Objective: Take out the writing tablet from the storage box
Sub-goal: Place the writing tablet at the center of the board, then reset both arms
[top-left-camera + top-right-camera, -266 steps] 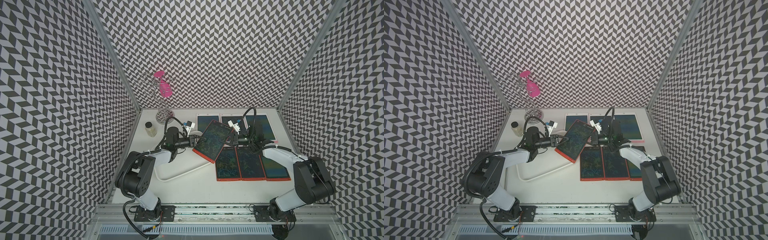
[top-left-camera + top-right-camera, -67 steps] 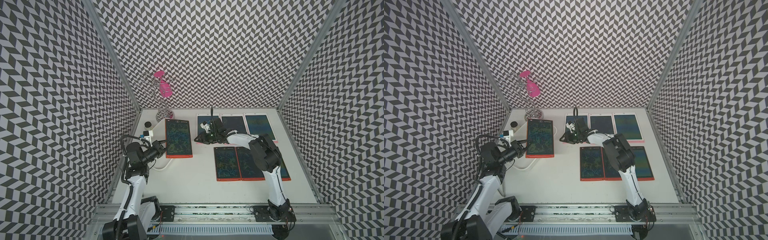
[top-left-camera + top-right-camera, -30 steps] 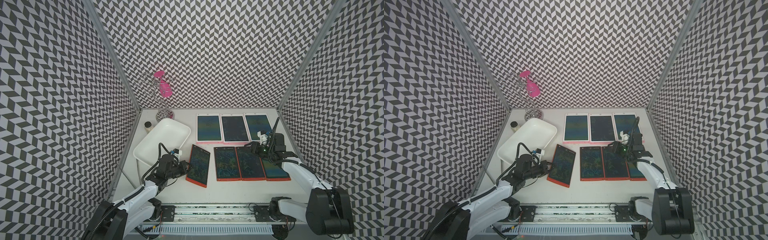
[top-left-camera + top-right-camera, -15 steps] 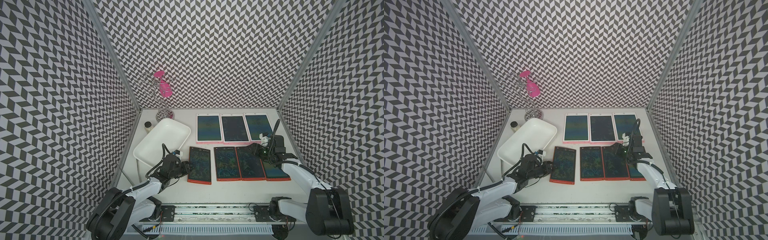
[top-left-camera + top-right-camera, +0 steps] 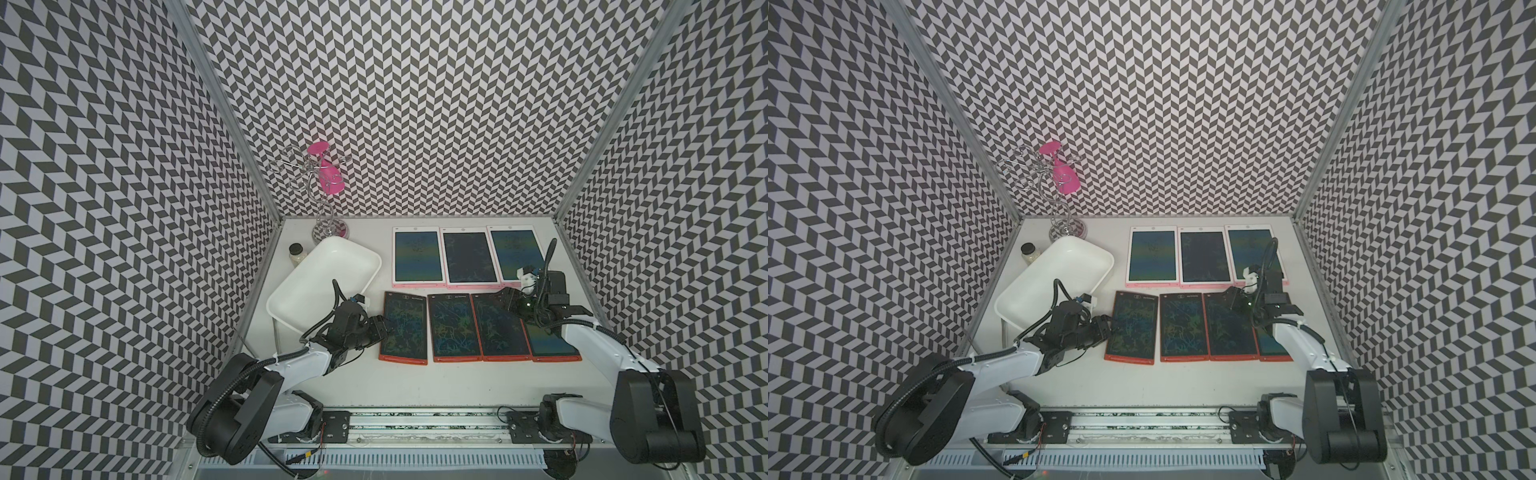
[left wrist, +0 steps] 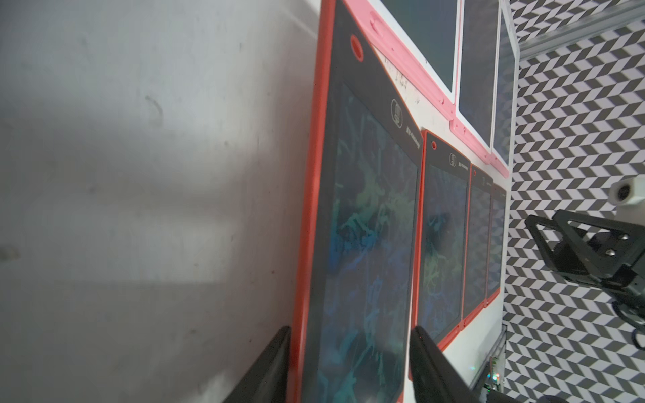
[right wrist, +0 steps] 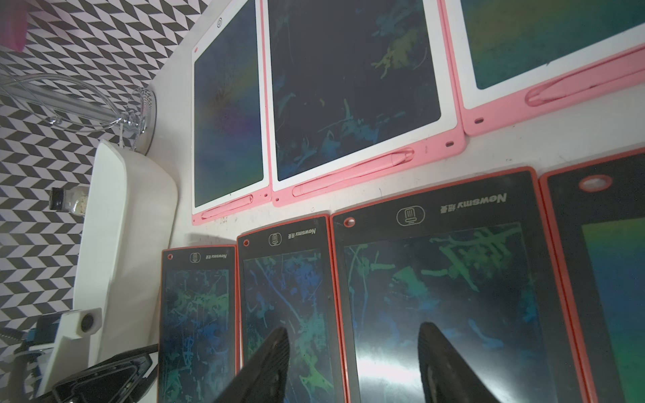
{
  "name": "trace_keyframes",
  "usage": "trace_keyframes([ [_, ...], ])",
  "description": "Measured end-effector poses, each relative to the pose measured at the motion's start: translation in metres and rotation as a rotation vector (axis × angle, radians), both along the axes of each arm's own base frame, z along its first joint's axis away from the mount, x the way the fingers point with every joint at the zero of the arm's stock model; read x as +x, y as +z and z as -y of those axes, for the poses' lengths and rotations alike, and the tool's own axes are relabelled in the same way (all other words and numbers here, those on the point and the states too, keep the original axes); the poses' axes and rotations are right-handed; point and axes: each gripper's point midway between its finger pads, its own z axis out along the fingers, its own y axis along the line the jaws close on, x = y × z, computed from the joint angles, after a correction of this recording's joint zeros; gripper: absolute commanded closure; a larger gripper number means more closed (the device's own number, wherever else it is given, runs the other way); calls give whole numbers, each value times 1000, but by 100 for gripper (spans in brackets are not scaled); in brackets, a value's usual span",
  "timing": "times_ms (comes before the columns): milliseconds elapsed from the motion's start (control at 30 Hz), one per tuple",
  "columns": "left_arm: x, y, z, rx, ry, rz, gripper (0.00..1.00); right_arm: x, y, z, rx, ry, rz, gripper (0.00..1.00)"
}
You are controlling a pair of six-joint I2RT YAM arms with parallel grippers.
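Plainly, in both top views the storage box [image 5: 328, 270] sits angled at the robot's left of the table [image 5: 415, 386], and its white inside shows nothing in it. The red-framed writing tablet [image 5: 405, 328] lies flat on the table just beside the box's near corner, with three more red tablets [image 5: 453, 328] in line beside it and three pink-framed tablets [image 5: 417, 257] in a row behind. The left gripper [image 5: 380, 328] is at that tablet's outer long edge, and the right gripper [image 5: 509, 301] hangs over the far end of the red row. A small jar [image 5: 296, 254] and a wire stand [image 5: 328, 224] stand behind the box. From the left wrist, the writing tablet [image 6: 363, 244] runs away flat. The left gripper [image 6: 349, 335] straddles its edge with jaws parted far wider than the slab is thick, one finger [image 6: 275, 359] down by the red frame and the other above the screen, pinching nothing. From the right wrist, the right gripper [image 7: 352, 331] has its jaws wide and bare above the red tablets, and the storage box [image 7: 115, 244] is seen side-on, so its inside is hidden there. I judge the tablet thin, stiff and light, with a glossy screen that is likely slick and easily marked. The best hold is on the red frame at the middle of a long edge, so it does not swing. Lying flat, it offers little lip to get under.
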Motion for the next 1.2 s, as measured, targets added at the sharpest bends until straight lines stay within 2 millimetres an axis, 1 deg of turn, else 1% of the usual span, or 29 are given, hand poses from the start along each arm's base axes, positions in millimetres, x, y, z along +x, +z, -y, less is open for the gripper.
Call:
trace_keyframes([
  [67,2,2,3,2,-9,4,38,1,-1,3,-15,-13,-1,36],
  [167,-1,0,6,11,-23,-5,36,3,-3,10,-46,-43,0,23],
  [233,-3,-5,2,54,-11,-28,31,5,-4,16,-71,-72,5,15],
  [267,-2,-5,-1,77,-2,-30,30,6,-4,19,-83,-85,11,6],
  [300,0,-4,-5,102,13,-25,29,6,-3,22,-95,-97,18,1],
  [400,11,11,-20,177,69,40,27,6,-2,32,-140,-141,56,1],
  [500,31,32,-38,266,137,138,25,7,6,40,-192,-169,141,1],
  [567,50,48,-57,336,206,209,25,8,16,43,-221,-170,228,1],
  [633,73,68,-83,421,290,291,25,10,30,46,-248,-183,342,1],
  [700,89,83,-105,477,363,362,25,12,43,47,-266,-197,438,1],
  [767,100,94,-126,514,430,432,25,15,52,49,-284,-208,508,1],
  [833,105,96,-145,551,488,502,26,22,60,53,-308,-225,559,1],
  [867,106,95,-152,576,500,529,26,26,62,54,-320,-230,580,1],
  [967,110,83,-167,683,510,562,26,37,60,61,-363,-258,606,1],
  [1000,113,83,-171,707,516,574,26,41,58,63,-381,-267,610,1],
  [1067,120,85,-178,740,519,596,26,46,57,68,-411,-286,623,1],
  [1200,134,96,-192,759,522,653,30,58,52,73,-464,-303,656,1],
])
